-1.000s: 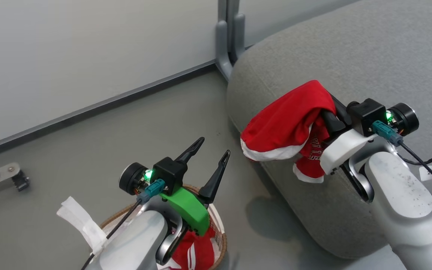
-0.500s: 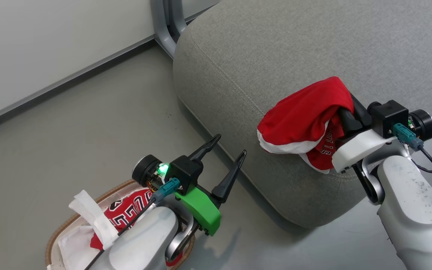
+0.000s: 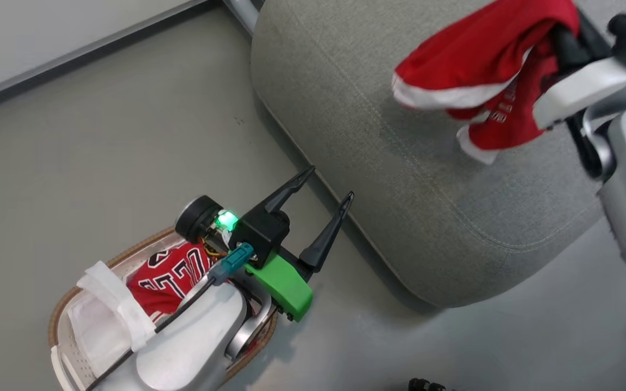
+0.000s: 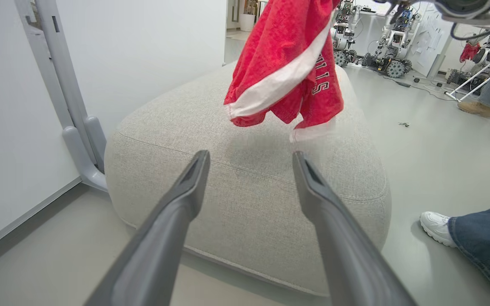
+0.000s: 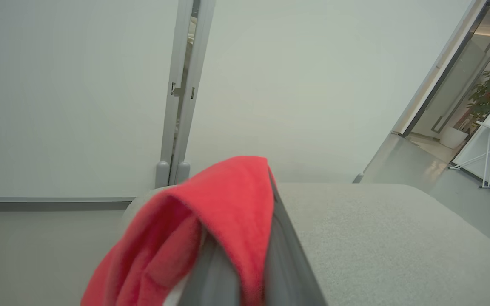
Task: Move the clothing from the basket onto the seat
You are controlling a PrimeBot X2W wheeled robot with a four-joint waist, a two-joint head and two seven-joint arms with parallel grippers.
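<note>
The step in hand is the carry: the right hand (image 3: pixel 560 41) is closed on a red garment (image 3: pixel 470 54) with white trim, which drapes over its fingers and hangs in the air above the seat (image 3: pixel 400 190), not touching the grey cushion. In the left wrist view the cloth's lowest hem hangs just clear of the cushion top. The left hand (image 3: pixel 330 183) is spread wide and holds nothing; it hovers over the floor (image 3: pixel 101 136) between the basket (image 3: pixel 55 320) and the seat's near edge, fingers pointing at the cushion. A lettered red jersey (image 3: pixel 166 277) lies in the basket beside a white cloth (image 3: pixel 95 326), so by my reckoning the task is only partly done. The next move likely calls for lowering the right hand until the fabric rests well in from the cushion's rounded edge, then parting the fingers and drawing back cleanly, since thin cloth draped over a finger may cling and slide off toward the floor.
</note>
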